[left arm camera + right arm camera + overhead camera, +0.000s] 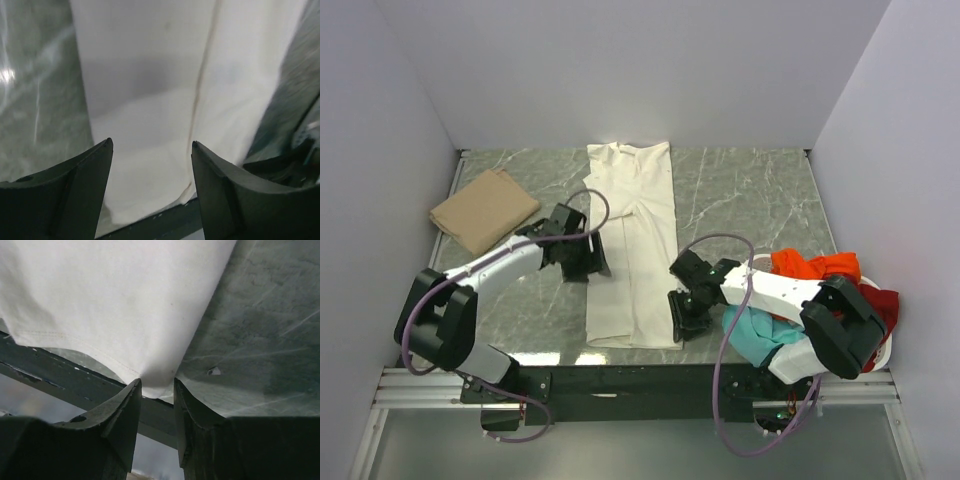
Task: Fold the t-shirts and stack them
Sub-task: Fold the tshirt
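The cream-white t-shirt (632,240) lies in the middle of the grey marbled bench (750,190), folded lengthwise into a long narrow strip that runs from the far side towards the near edge. A seam or fold line runs down its length.

The left gripper (588,258) sits at the strip's left edge, about halfway along. In the left wrist view its fingers (75,185) stand wide apart above the pale cloth (150,75), with nothing between them.

The right gripper (680,308) is at the strip's near right corner. In the right wrist view its fingers (125,405) are drawn close together, and the hemmed corner of the shirt (115,300) lies just beyond the narrow gap between their tips.

A tan t-shirt (485,208) lies folded flat at the far left of the bench, well apart from the cream one. At the right edge, beside the right arm, the orange t-shirt (815,266), dark red t-shirt (885,300) and teal t-shirt (752,335) lie crumpled in a heap.
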Motion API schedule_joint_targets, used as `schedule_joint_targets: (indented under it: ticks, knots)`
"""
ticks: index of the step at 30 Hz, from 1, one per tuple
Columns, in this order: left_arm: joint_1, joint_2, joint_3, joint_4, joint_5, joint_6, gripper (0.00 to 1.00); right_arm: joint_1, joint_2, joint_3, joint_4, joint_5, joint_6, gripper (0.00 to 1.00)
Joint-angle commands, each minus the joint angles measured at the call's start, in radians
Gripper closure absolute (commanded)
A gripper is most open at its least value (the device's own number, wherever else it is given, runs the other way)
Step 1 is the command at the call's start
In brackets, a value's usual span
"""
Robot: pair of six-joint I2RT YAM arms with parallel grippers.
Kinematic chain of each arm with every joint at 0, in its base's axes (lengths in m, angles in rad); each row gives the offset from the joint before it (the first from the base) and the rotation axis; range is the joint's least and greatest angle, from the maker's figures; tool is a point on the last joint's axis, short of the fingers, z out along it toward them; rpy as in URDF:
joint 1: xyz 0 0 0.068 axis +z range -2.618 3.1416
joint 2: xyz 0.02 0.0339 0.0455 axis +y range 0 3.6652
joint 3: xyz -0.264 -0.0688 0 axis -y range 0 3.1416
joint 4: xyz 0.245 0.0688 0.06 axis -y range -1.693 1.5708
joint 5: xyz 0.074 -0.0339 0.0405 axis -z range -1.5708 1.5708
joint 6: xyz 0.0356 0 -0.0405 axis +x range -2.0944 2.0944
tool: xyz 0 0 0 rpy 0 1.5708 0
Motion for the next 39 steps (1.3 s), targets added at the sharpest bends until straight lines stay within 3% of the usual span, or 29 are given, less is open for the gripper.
schedule_joint_targets:
  ticks: [1, 14, 26, 39]
  knots:
    - [-0.040, -0.118, -0.078, -0.052, -0.032, -0.062, 0.30, -0.003, -0.031, -0.033, 0.063, -0.030, 0.035, 0.60]
    - [-0.145, -0.242, -0.341, -0.102, -0.022, -0.219, 0.29, 0.000, -0.023, -0.115, 0.125, -0.090, 0.060, 0.61]
    - [-0.188, -0.253, -0.425, -0.063, 0.034, -0.265, 0.32, 0.008, -0.022, -0.134, 0.142, -0.078, 0.075, 0.62]
    - [-0.220, -0.238, -0.438, -0.086, 0.030, -0.283, 0.65, 0.017, -0.005, -0.131, 0.143, -0.079, 0.081, 0.63]
